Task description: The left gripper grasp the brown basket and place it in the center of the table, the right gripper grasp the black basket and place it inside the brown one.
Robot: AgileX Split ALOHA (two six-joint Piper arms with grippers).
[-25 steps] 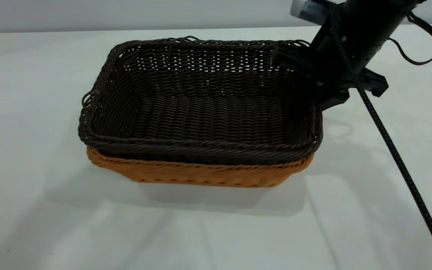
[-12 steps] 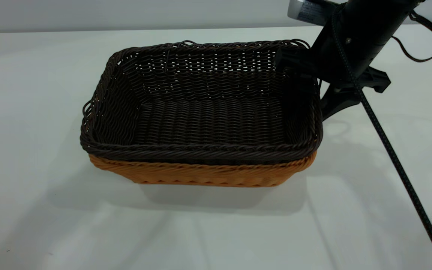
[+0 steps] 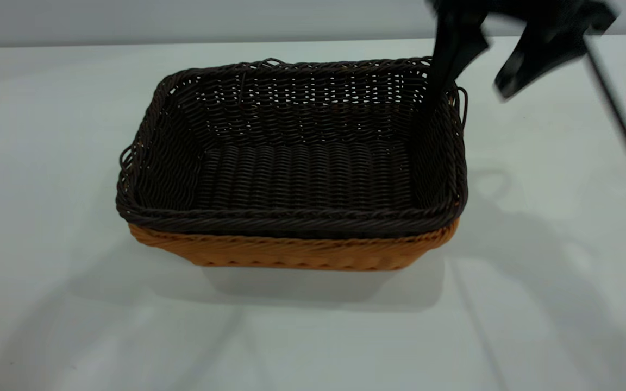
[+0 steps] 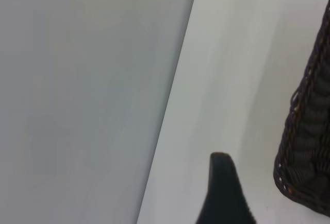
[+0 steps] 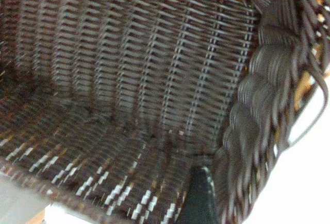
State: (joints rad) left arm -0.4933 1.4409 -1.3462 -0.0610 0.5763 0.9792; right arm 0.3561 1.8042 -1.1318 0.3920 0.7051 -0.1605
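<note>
From outside the rig, the black basket [image 3: 291, 157] is seen nested inside the brown basket [image 3: 296, 252], whose orange wall shows only as a strip beneath the dark braided rim. The pair stands near the middle of the table [image 3: 47, 136]. Above the black basket's far right corner the right gripper [image 3: 487, 60] is seen with its two fingers spread apart and nothing between them; one finger hangs just over the rim, the other outside it. Its upper part is cut off by the frame and smeared by motion. Both baskets are judged light and fairly stiff, with an open weave that gives a little under pressure. The braided rim and side wall would be the soundest place to pinch, the small loop handle [image 3: 462, 106] being thin and likely to flex.

In the left wrist view, a corner of the black basket [image 4: 309, 147] is shown, with the table [image 4: 227, 80] beside it. A single dark fingertip of the left gripper [image 4: 224, 193] is visible, well apart from that basket; the rest is out of frame, so its state cannot be told.

In the right wrist view, the black basket's [image 5: 129, 80] inner wall and floor fill the picture. One finger of the right gripper [image 5: 198, 198] is visible just inside the rim. Glints of orange show through the weave. The loop handle [image 5: 309, 105] is blurred.
</note>
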